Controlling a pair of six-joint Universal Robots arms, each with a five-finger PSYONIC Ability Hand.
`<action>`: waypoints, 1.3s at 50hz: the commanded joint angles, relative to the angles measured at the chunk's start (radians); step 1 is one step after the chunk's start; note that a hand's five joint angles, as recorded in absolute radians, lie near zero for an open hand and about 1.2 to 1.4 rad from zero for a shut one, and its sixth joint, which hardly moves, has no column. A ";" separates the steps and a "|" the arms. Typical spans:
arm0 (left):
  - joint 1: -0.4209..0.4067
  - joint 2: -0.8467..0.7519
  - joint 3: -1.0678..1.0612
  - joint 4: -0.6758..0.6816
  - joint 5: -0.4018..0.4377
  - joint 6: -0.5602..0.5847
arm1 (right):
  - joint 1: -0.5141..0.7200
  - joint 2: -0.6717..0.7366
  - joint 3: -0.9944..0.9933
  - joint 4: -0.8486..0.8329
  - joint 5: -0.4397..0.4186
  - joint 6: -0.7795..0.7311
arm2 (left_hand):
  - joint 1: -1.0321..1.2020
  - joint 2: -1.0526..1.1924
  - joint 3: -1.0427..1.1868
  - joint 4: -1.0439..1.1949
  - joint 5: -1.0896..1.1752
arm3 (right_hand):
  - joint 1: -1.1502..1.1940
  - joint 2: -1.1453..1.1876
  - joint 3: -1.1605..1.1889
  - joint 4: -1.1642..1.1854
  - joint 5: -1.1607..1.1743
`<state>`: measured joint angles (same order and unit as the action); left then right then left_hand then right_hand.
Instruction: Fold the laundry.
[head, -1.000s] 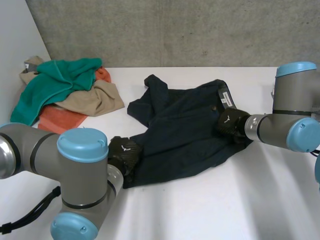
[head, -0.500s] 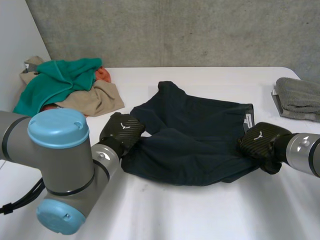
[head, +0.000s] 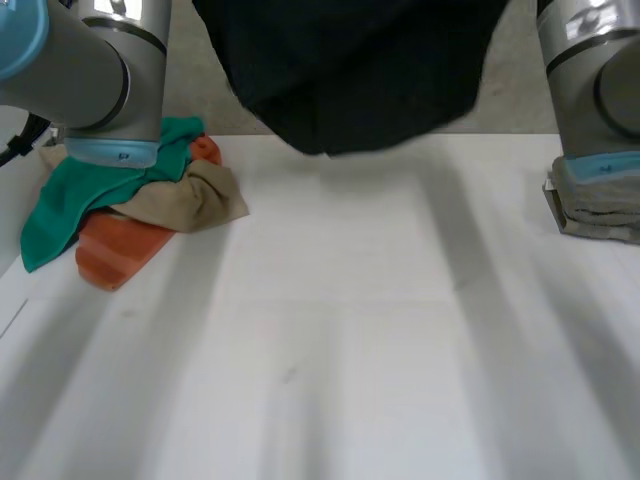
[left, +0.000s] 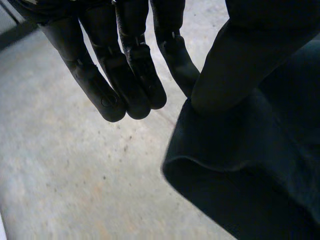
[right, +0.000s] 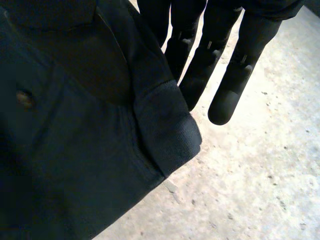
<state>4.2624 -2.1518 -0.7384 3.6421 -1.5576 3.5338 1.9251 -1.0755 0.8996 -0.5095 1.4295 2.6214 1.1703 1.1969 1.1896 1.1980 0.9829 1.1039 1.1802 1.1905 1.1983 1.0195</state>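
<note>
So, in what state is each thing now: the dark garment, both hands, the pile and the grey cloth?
Dark garment: held up off the table, hanging in the air.
Left hand: pinching the garment's edge, fingers straight.
Right hand: pinching the garment's edge, fingers straight.
Laundry pile: crumpled, on the table.
Grey cloth: folded, at the table's edge.

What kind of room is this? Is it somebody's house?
Probably not a house: it looks like a robot test room. There is a bare concrete wall, a plain white table, and two robot arms holding up a dark garment near a pile of laundry.
</note>
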 joint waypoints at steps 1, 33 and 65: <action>0.014 0.010 -0.237 -0.059 0.014 -0.044 | 0.034 -0.001 0.212 0.055 -0.058 -0.014 | 0.226 0.199 0.207 0.198 0.239 | 0.292 0.216 0.206 0.198 0.202; 0.040 0.171 -0.952 -0.287 -0.038 -0.027 | 0.029 0.012 0.670 0.310 -0.017 -0.067 | -0.731 -0.758 -0.751 -0.759 -0.719 | 0.292 0.216 0.206 0.198 0.202; 0.027 -0.178 -0.599 -0.332 0.008 0.066 | 0.043 0.031 0.680 0.316 -0.015 -0.072 | -0.493 -0.520 -0.512 -0.521 -0.480 | 0.292 0.216 0.206 0.198 0.202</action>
<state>4.2938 -2.2692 -1.4159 3.3151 -1.5470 3.5730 1.9669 -1.0450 1.5759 -0.1940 1.4146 2.5493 0.5988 0.5918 0.5900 0.5848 0.4091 1.1039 1.1857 1.1940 1.1992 1.0198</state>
